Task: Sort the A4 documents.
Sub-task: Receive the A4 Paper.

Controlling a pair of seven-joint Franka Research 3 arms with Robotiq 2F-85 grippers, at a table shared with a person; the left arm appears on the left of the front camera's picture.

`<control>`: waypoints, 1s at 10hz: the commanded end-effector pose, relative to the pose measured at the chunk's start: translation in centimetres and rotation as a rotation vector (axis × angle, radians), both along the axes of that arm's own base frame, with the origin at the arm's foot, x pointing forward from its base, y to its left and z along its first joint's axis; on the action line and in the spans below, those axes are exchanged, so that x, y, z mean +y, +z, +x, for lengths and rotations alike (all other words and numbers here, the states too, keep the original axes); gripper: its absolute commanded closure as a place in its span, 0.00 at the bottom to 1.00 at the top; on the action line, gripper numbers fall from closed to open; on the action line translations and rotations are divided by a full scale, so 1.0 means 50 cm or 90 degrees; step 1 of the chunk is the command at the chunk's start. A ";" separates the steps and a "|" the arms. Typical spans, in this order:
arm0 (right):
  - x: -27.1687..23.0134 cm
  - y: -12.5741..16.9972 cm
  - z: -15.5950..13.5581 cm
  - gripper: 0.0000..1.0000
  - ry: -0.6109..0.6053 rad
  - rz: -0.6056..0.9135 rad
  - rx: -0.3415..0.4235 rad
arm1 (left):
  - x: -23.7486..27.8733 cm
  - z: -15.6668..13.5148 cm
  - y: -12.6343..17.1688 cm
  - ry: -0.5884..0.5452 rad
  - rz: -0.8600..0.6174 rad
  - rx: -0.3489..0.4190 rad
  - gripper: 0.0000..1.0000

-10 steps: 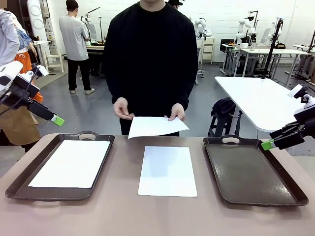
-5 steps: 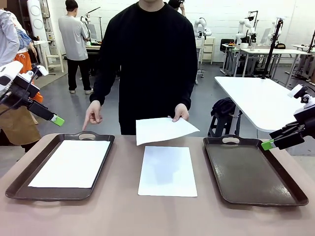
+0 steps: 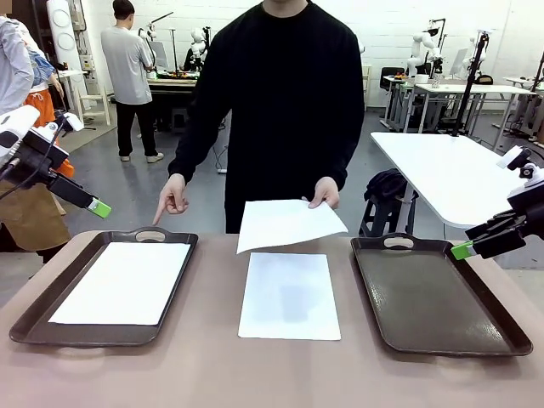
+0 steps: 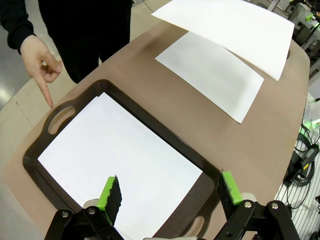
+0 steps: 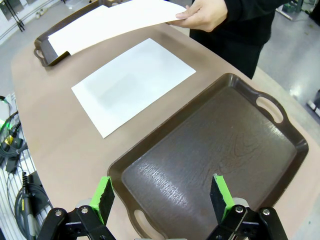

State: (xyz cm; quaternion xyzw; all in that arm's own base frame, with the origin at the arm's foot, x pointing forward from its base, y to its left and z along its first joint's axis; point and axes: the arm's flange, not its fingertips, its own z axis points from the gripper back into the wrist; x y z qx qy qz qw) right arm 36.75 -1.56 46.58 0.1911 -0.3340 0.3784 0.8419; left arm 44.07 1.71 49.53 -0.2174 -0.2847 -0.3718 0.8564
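At the far left, the left pincer (image 3: 97,206) hangs in the air just off the far left corner of the left tray (image 3: 25,316), its green-padded fingers spread apart with nothing between them. The left wrist view shows the same wide gap above the tray. This dark brown, handled tray lies on the table (image 3: 212,365), and one white A4 document (image 3: 123,282) lies flat inside it, covering most of its floor. Just beyond the tray's far handle, the person's pointing hand (image 3: 172,200) aims its index finger down toward that handle. In the middle, a second A4 document (image 3: 289,295) lies flat on the table between the two trays, touching neither. Above its far end, a third A4 document (image 3: 289,223) is held up in the air, tilted, gripped at its far right corner by the person's other hand (image 3: 325,192). To the right lies the right tray (image 3: 442,297), its glossy dark floor showing. The right pincer (image 3: 463,250) hovers by the tray's far right rim, fingers likewise standing apart and gripping nothing.
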 end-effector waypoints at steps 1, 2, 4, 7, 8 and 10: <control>-0.001 -0.003 0.009 0.00 0.010 0.015 -0.007 | -0.001 0.000 0.000 -0.001 0.000 0.000 0.00; -0.001 -0.003 0.009 0.00 0.010 0.015 -0.007 | -0.001 0.000 0.000 -0.001 0.000 0.000 0.00; -0.001 -0.003 0.009 0.00 0.010 0.015 -0.007 | -0.001 0.000 0.000 -0.001 0.000 0.000 0.00; -0.001 -0.003 0.009 0.00 0.010 0.015 -0.007 | -0.067 0.050 -0.044 0.076 -0.046 0.186 0.00; -0.001 -0.003 0.009 0.00 0.010 0.015 -0.007 | -0.093 0.072 -0.057 0.100 -0.062 0.258 0.00; -0.001 -0.003 0.009 0.00 0.010 0.015 -0.007 | -0.145 0.108 -0.071 0.129 -0.109 0.354 0.00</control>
